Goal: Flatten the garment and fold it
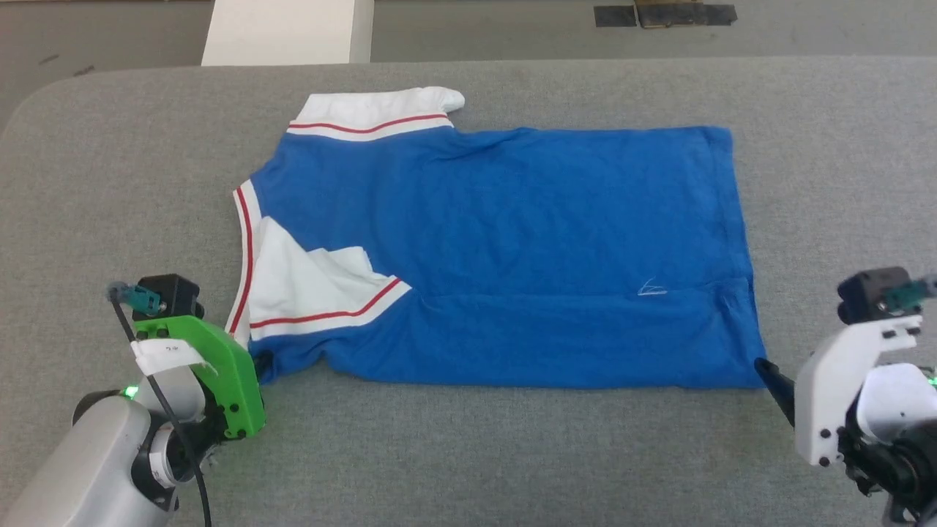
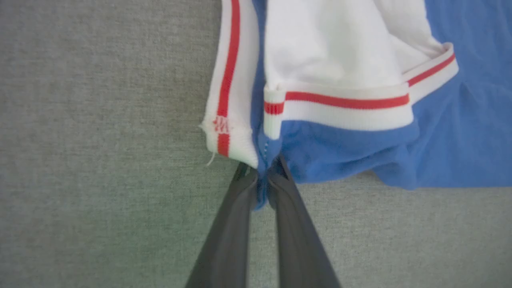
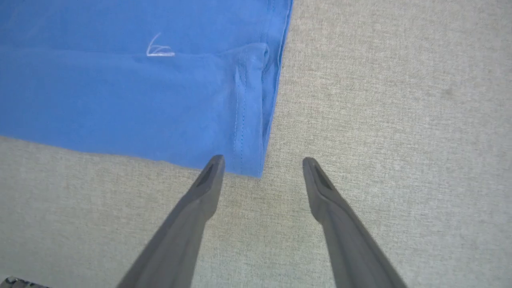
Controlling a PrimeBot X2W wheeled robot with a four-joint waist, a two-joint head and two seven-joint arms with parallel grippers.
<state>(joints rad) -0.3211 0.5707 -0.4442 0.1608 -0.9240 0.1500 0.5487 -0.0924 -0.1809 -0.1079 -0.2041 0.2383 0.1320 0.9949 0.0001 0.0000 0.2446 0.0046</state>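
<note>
Left wrist view: the garment [image 2: 460, 140] is pinched at a blue corner by the left gripper [image 2: 262, 173]; the right gripper [image 3: 264, 162] is held wide open.

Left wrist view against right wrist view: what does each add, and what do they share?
Left wrist view: the left gripper shut on an edge of the bright blue T-shirt, beside its white sleeve with red-striped cuff. Right wrist view: the open right gripper at the shirt's hem corner, plus a small white mark. Both: blue fabric on the grey fabric-covered table.
</note>
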